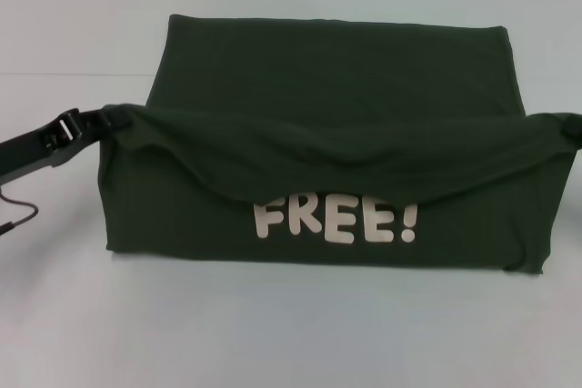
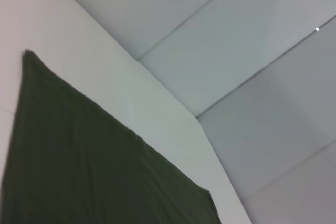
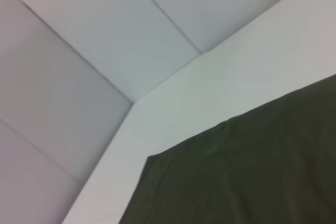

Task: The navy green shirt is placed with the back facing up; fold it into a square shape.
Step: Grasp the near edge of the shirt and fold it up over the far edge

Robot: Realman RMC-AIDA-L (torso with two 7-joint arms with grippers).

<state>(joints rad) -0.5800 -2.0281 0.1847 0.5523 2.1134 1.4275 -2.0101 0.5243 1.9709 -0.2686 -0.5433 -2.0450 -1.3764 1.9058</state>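
The navy green shirt (image 1: pixel 336 65) lies with its far part flat on the white table (image 1: pixel 291 333). Its near part is raised off the table, with white letters "FREE!" (image 1: pixel 335 221) showing on the hanging cloth. The lifted edge sags in the middle between my two grippers. My left gripper (image 1: pixel 105 121) is shut on the shirt's left end, and my right gripper (image 1: pixel 571 128), at the picture's right edge, holds the right end. The left wrist view shows the shirt (image 2: pixel 79 171) as flat dark cloth, and so does the right wrist view of the shirt (image 3: pixel 252 171); neither shows fingers.
My left arm (image 1: pixel 36 144) reaches in from the left, with a thin black cable (image 1: pixel 20 217) below it. The table's corner (image 2: pixel 197 118) and grey panels beyond show in the left wrist view, and the table edge (image 3: pixel 131 106) in the right wrist view.
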